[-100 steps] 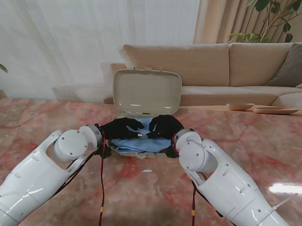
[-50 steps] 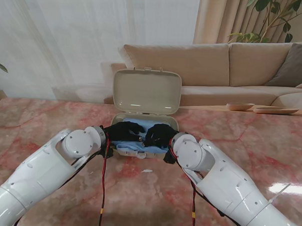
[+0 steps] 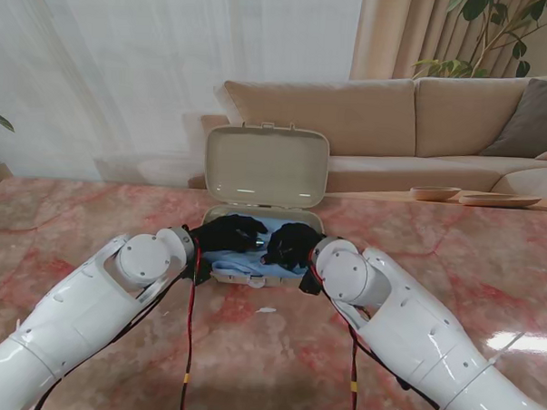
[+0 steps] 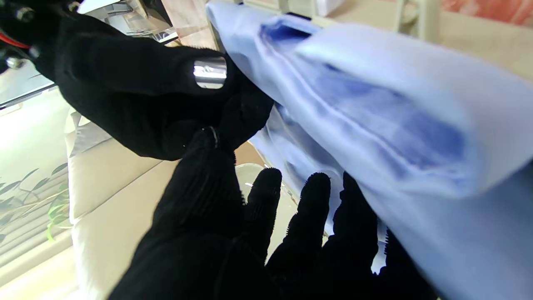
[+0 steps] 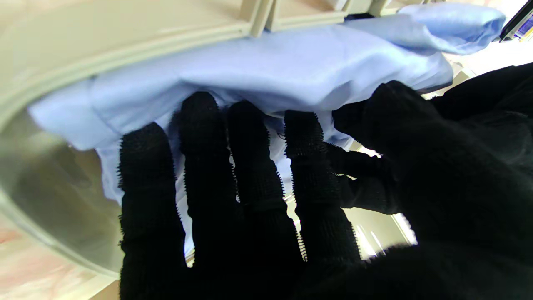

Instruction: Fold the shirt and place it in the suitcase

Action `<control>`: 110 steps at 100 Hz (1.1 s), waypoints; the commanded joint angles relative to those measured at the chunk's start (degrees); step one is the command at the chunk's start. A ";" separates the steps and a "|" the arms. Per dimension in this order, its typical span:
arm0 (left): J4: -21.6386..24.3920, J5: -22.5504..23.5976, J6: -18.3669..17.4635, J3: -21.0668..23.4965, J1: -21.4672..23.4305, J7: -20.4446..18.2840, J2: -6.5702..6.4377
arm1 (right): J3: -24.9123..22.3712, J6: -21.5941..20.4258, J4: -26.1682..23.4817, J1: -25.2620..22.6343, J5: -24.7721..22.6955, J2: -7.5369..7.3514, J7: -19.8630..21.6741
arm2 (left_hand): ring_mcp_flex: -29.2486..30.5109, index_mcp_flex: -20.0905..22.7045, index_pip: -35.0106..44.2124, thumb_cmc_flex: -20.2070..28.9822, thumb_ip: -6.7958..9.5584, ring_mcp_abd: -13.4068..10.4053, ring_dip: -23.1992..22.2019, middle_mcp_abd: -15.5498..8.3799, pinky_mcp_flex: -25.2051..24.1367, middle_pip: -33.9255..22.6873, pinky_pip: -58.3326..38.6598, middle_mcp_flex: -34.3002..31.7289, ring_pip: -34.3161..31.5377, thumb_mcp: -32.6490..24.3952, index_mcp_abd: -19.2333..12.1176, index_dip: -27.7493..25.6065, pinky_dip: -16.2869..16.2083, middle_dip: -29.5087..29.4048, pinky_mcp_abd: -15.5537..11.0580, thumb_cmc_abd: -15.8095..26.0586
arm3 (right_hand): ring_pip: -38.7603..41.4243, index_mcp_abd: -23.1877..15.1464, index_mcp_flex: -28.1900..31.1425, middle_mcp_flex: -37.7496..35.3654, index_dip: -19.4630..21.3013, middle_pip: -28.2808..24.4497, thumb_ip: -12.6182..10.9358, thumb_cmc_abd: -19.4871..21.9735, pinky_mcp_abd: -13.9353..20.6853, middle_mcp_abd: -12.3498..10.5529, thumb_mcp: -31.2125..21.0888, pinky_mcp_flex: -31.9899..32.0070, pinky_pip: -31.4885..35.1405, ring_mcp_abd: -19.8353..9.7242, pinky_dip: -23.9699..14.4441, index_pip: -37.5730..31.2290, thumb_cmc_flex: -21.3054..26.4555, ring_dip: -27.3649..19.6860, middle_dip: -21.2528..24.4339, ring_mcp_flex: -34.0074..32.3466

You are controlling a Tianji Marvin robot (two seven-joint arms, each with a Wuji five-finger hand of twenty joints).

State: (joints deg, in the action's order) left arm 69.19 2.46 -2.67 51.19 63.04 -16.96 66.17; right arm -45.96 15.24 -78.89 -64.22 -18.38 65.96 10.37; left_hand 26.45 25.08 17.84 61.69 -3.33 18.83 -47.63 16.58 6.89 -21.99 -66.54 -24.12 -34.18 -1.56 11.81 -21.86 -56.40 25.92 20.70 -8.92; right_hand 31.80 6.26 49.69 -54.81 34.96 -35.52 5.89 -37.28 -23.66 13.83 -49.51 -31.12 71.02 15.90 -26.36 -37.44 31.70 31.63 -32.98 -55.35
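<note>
The cream suitcase (image 3: 266, 164) stands open on the marble table, its lid upright. The light blue folded shirt (image 3: 258, 256) lies in its base. Both black-gloved hands are over it, palms down: my left hand (image 3: 231, 232) on the left part and my right hand (image 3: 292, 244) on the right part, fingertips nearly meeting. The left wrist view shows my left hand (image 4: 250, 233) with fingers spread alongside the shirt (image 4: 374, 104). In the right wrist view my right hand (image 5: 250, 200) lies with straight fingers against the shirt (image 5: 270, 71), beside the suitcase rim (image 5: 125, 54). Neither thumb pinches cloth.
A small white scrap (image 3: 265, 309) lies on the table just nearer to me than the suitcase. Red and black cables hang under both forearms. A beige sofa (image 3: 386, 119) and wooden dishes (image 3: 435, 193) sit beyond the table's far edge.
The shirt has stayed in about the same place inside the base. Both hands moved slightly lower.
</note>
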 commanded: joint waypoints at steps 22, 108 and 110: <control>6.47 2.21 1.63 2.85 2.95 0.93 -0.81 | -2.53 1.46 -4.92 -2.54 -1.98 -0.47 -0.67 | 1.25 -0.78 0.65 2.75 1.65 0.81 0.98 -0.27 0.35 -0.36 0.88 -1.74 1.82 2.20 0.30 0.04 0.86 0.10 -0.42 1.81 | -0.51 -1.38 1.21 -0.95 -0.77 -0.28 -0.67 -0.02 -1.28 -0.19 0.28 0.41 1.20 1.07 0.70 -1.00 -1.43 -1.52 -0.62 -1.67; 36.17 12.73 6.98 18.50 27.25 -2.89 -5.29 | -12.78 -2.09 -19.08 -17.45 -9.67 -2.27 -3.75 | 7.27 7.53 5.12 4.50 0.62 1.33 -1.49 -0.47 5.50 -1.48 -5.11 -9.02 -1.74 2.72 -1.07 -3.62 -2.38 1.30 -1.01 0.67 | -1.01 -0.75 1.01 -0.40 0.02 1.05 -1.42 1.75 -0.68 0.17 2.46 1.22 1.01 0.73 0.42 1.09 -0.87 -1.32 -0.38 -0.79; 36.49 12.74 7.04 18.59 27.55 -3.06 -5.35 | -12.82 -2.20 -19.11 -17.58 -9.70 -2.29 -3.75 | 7.29 7.53 5.10 4.54 0.61 1.32 -1.53 -0.51 5.53 -1.51 -5.18 -9.08 -1.76 2.71 -1.10 -3.64 -2.42 1.33 -1.03 0.69 | -1.02 -0.76 1.04 -0.43 0.05 1.07 -1.44 1.80 -0.69 0.18 2.53 1.22 1.00 0.75 0.42 1.12 -0.91 -1.31 -0.38 -0.79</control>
State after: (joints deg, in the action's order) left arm 105.10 15.07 3.96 69.95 89.47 -19.79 61.12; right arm -58.85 13.15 -98.09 -80.88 -28.25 63.87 5.98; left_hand 31.77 31.03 22.47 63.70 -3.05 19.01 -48.16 16.60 11.65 -22.47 -68.62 -31.39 -33.99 -1.51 11.82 -24.65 -57.05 26.48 20.66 -8.95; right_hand 30.85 6.12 49.92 -54.82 34.90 -34.93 5.89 -36.38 -23.67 13.83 -48.04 -30.44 71.04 16.14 -26.35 -36.80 31.15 31.13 -32.98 -55.34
